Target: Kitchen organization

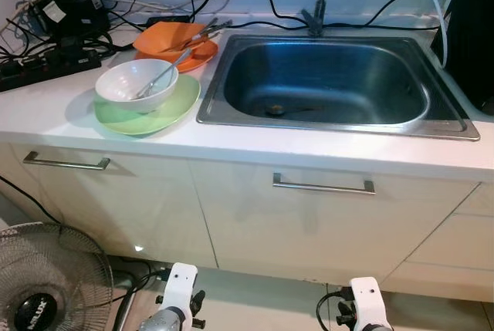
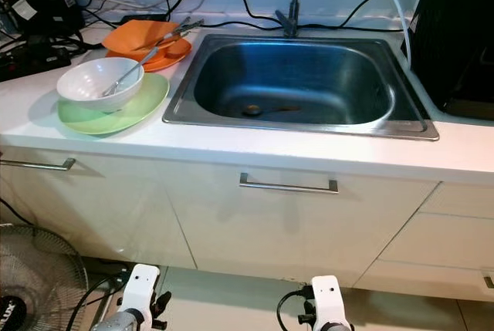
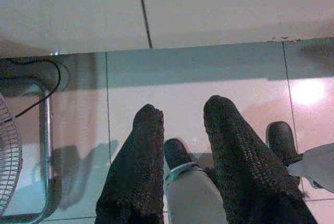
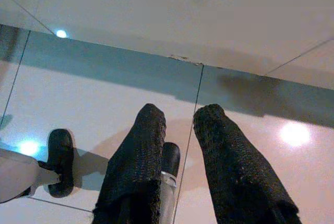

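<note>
While both arms hang low, the left gripper (image 3: 180,117) and right gripper (image 4: 180,117) gape empty; a white bowl (image 1: 136,84) sits on a green plate (image 1: 166,111) beside the steel sink (image 1: 332,80).

Head stereo pair, high, facing forward-down at sink (image 1: 328,84) and cabinet fronts, near-identical overlap, both wrist cameras low, facing down at floor tiles (image 3: 198,85), close.

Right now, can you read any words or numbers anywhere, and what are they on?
Fan hub: a white brand word, too blurred to read.
Black adapters on the counter: white labels, print too small to read.
Nothing else carries text.
</note>
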Tool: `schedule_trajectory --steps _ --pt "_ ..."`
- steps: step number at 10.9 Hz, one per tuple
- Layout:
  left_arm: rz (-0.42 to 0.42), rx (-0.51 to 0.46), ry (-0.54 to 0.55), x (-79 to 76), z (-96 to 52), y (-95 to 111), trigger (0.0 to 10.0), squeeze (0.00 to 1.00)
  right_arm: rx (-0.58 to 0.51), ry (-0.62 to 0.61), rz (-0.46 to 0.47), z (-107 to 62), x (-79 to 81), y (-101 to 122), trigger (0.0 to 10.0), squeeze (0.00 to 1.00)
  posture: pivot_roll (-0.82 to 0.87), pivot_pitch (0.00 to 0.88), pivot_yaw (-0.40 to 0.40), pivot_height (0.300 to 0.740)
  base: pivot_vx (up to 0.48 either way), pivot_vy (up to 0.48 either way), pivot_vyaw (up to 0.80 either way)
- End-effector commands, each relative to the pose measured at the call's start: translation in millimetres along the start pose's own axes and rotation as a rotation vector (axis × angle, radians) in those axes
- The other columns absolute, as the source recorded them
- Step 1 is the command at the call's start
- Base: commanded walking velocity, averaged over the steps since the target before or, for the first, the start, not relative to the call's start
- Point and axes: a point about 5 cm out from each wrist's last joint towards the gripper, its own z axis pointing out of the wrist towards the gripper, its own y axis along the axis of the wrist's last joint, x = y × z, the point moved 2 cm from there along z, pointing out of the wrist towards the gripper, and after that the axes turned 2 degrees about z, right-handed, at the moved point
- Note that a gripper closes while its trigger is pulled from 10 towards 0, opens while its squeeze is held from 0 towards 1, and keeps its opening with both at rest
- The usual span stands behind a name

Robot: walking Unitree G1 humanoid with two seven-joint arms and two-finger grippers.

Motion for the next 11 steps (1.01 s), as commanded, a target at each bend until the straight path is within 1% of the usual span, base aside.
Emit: schedule_trajectory --steps 1,8,9,11 --pt "-0.005 0.016 0.013 5.5 -1.9 -5.1 10.0 0.0 -0.009 0.004 0.018 0.6 4.1 1.1 10.0 0.0 -0.01 0.056 0.081 0.74 0.0 0.375 0.0" --pt "-0.006 0.014 0.014 5.0 -2.0 -5.4 10.0 0.0 -0.008 0.002 0.023 0.4 3.4 0.4 10.0 0.0 0.0 0.06 0.077 0.74 0.0 0.364 0.0" --pt "-0.006 0.014 0.014 5.1 -2.0 -5.4 10.0 0.0 -0.008 0.002 0.024 0.4 3.4 0.4 10.0 0.0 0.0 0.06 0.077 0.74 0.0 0.27 0.0" --pt "-0.004 0.005 0.021 6.4 -2.1 -4.3 10.0 0.0 -0.009 0.003 0.026 0.6 4.3 0.7 10.0 0.0 0.0 0.059 0.079 0.74 0.0 0.0 0.0"
